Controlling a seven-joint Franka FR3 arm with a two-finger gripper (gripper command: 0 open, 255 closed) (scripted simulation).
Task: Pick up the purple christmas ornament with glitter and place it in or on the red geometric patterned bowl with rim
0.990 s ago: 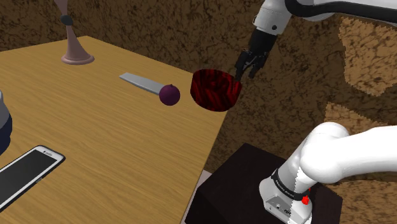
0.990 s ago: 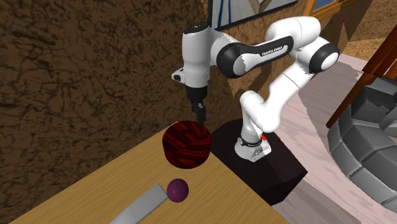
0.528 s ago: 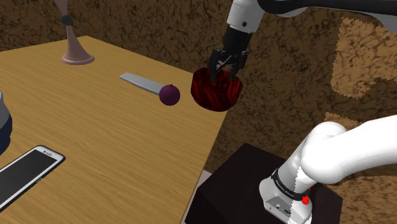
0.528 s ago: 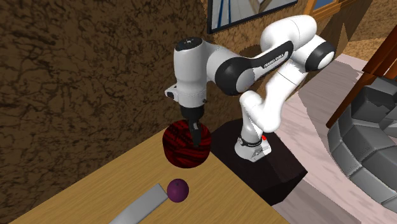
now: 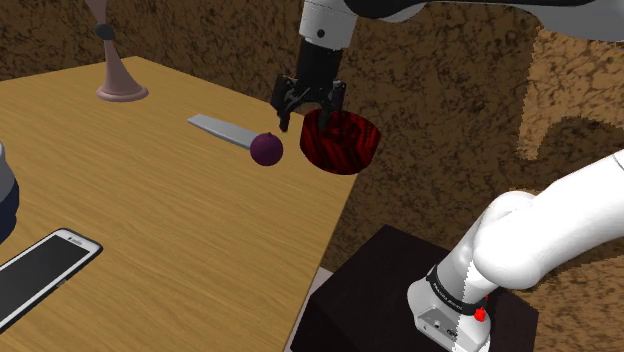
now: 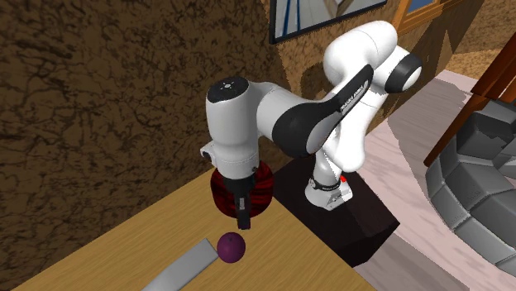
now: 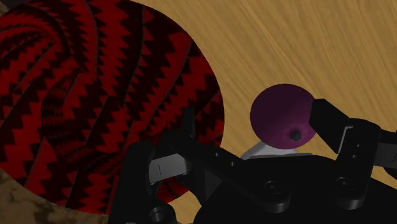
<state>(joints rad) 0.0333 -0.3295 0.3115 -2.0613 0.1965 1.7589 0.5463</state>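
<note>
nearest me in the shoulder view is the black box stand (image 5: 385, 262) carrying the white arm's base, and beside it is the light wooden table (image 5: 180, 230). a flat smartphone with a dark screen and silver edge (image 5: 40, 272) lies near the table's front edge.

further in, the round, dark purple ornament ball (image 5: 266, 149) rests on the table top. the end of a flat grey strip (image 5: 222, 129) runs up to it from the shoulder view's left.

the all-black two-finger gripper (image 5: 303, 118) hangs pointing down, just above and behind the ornament. it sits over the gap between the ornament and the round red bowl with black zigzag bands (image 5: 342, 142). its fingers stand wide apart and clasp nothing.

the bowl stands at the table's edge, just beside the ornament on the shoulder view's right, and the two are apart.

through the wrist view i see the ornament (image 7: 283, 116) between the fingers, close by one finger (image 7: 331, 124) and well off the other. the bowl (image 7: 95, 95) spreads out beyond that other finger.

in the second exterior view the gripper (image 6: 244, 219) hangs in front of the bowl (image 6: 263, 186). its tips are a little above the ornament (image 6: 231, 246) and not touching it.

farthest off, a pinkish flared pedestal (image 5: 121, 88) stands upright near the table's far corner, against a rough brown wall (image 5: 230, 40).
</note>
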